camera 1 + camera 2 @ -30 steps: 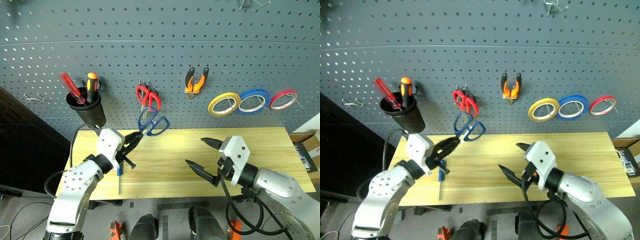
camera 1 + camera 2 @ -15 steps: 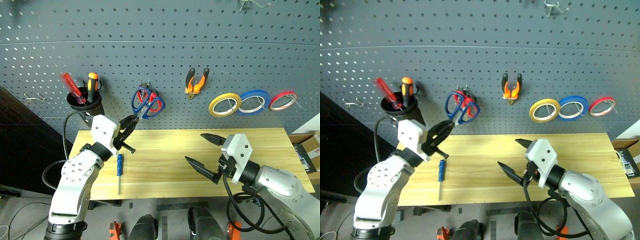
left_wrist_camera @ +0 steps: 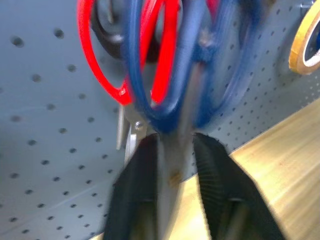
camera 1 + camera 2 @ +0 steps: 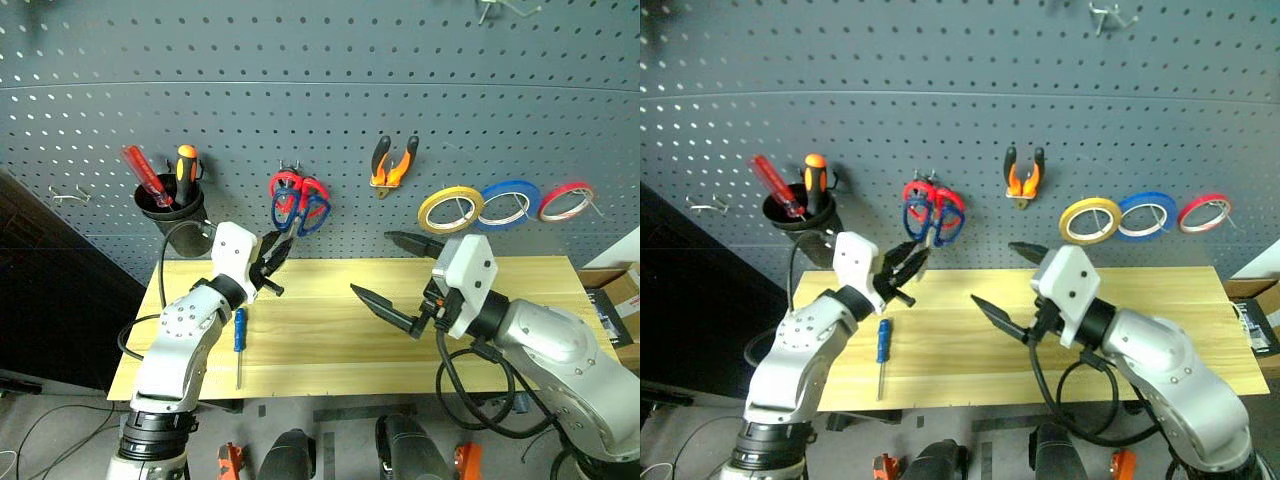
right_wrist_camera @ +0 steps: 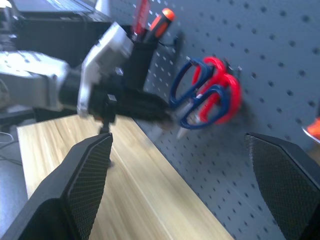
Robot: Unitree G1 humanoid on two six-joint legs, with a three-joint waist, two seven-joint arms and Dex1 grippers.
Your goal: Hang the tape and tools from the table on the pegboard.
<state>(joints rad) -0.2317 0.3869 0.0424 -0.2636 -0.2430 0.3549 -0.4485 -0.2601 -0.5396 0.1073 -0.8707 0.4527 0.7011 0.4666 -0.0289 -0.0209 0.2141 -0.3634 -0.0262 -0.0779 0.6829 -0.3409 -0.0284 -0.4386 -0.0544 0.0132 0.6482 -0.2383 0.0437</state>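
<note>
Left gripper [image 4: 272, 252] fingers flanking blue-looped scissors [image 4: 312, 213] blades, overlapping red scissors [image 4: 285, 188], right gripper [image 4: 386, 268] spread wide

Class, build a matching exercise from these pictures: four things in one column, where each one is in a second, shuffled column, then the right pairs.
Things
1. blue-handled scissors
2. slim blue-handled screwdriver
3. small orange-and-black pliers
4. thin yellow tape ring

Places
A. lying on the pale wood table
B. on the dark grey pegboard, beside the blue tape ring
C. over the red-handled scissors, blades between the left gripper's fingers
D. hanging alone, handles upward, between the scissors and the tape rings

Pairs: 1-C, 2-A, 3-D, 4-B
</note>
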